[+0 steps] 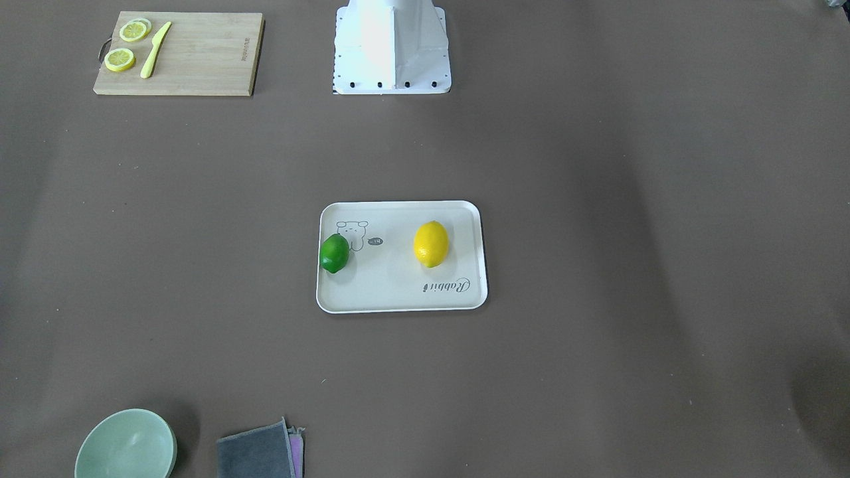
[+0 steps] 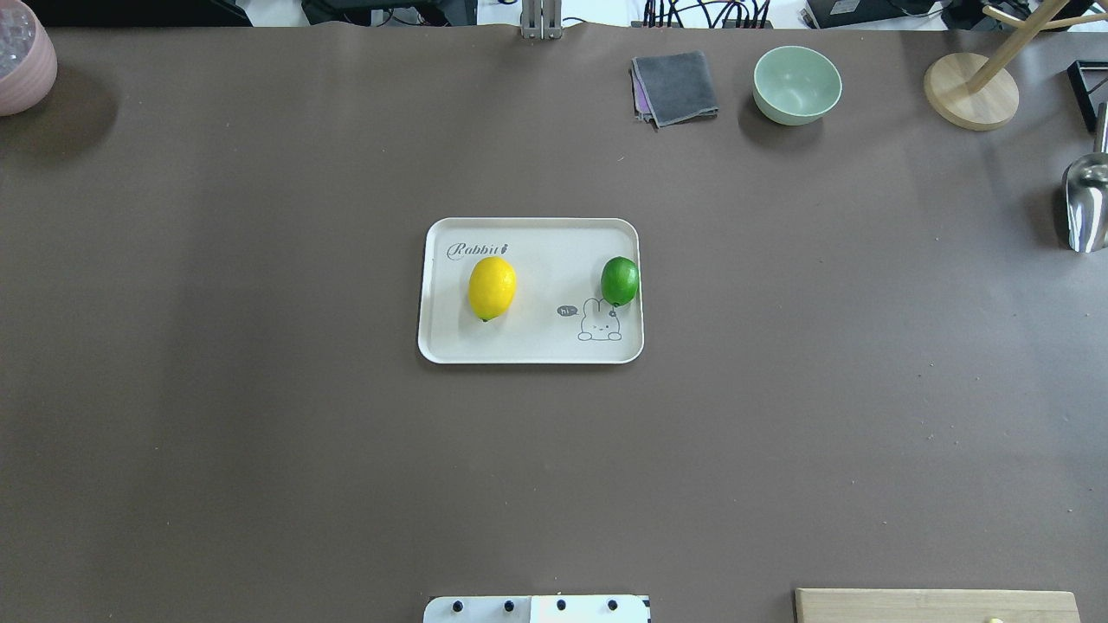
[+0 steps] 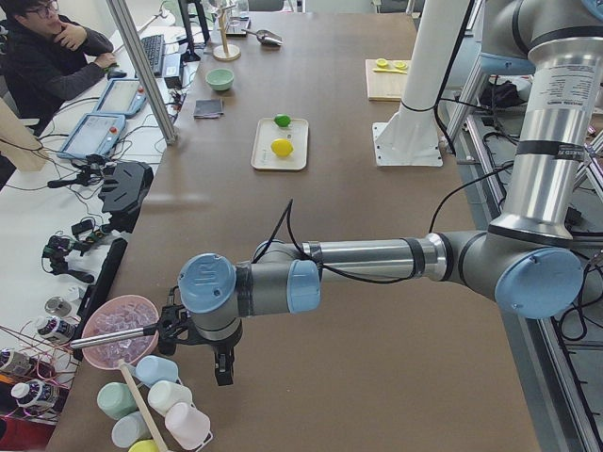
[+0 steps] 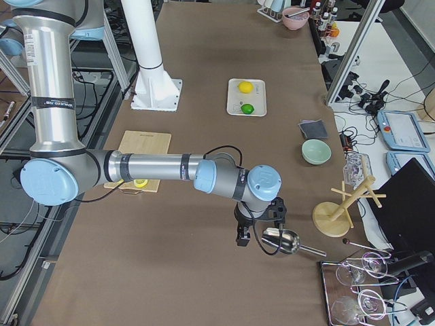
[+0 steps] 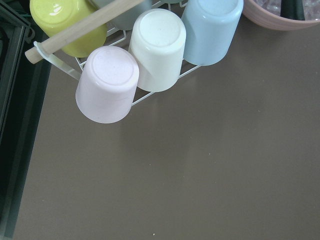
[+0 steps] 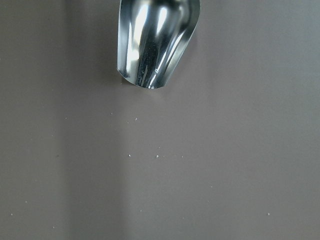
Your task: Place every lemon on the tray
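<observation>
The yellow lemon [image 2: 492, 287] lies on the left half of the cream-white tray [image 2: 528, 344] in the middle of the table. The green lemon [image 2: 620, 280] lies on the tray against its right rim. In the front-facing view the yellow lemon [image 1: 431, 243] and green lemon [image 1: 334, 253] show mirrored. My left gripper [image 3: 222, 363] hangs far off at the table's left end, beside a rack of cups. My right gripper [image 4: 242, 238] hangs at the right end next to a metal scoop. I cannot tell whether either is open or shut.
A wooden cutting board [image 1: 199, 60] with lemon slices and a yellow knife lies near the robot base [image 1: 392, 46]. A green bowl [image 2: 796, 84], grey cloth [image 2: 675, 86], wooden stand [image 2: 969, 91], metal scoop [image 2: 1086, 203] and pink bowl [image 2: 22, 56] sit along the table's far edge and ends.
</observation>
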Controlling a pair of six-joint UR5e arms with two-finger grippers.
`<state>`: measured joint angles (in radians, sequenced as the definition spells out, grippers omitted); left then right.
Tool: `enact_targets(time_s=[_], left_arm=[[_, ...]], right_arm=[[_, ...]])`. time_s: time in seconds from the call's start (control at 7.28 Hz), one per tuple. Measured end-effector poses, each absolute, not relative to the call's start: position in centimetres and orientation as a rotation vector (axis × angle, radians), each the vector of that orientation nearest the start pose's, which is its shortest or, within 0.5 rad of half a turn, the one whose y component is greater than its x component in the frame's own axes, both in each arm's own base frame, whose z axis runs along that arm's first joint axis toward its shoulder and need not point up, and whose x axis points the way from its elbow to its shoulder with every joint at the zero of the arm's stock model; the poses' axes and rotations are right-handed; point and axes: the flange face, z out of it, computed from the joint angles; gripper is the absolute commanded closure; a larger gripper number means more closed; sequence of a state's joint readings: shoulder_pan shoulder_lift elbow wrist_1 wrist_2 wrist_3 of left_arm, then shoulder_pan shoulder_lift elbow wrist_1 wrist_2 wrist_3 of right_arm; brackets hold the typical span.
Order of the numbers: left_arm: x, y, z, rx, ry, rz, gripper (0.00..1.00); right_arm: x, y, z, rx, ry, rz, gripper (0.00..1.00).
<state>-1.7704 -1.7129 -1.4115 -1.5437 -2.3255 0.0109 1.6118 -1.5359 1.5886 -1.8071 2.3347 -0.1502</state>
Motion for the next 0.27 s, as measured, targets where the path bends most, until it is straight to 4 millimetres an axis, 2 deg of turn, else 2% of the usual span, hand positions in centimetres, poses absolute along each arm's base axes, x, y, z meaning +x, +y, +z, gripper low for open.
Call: enact_targets(time_s=[0.27], left_arm=[[-16.94, -52.72, 66.14, 0.047, 0.755, -0.185, 0.02]], right_arm=[[8.43, -48.98, 64.95, -0.09, -0.771, -0.038, 0.0]])
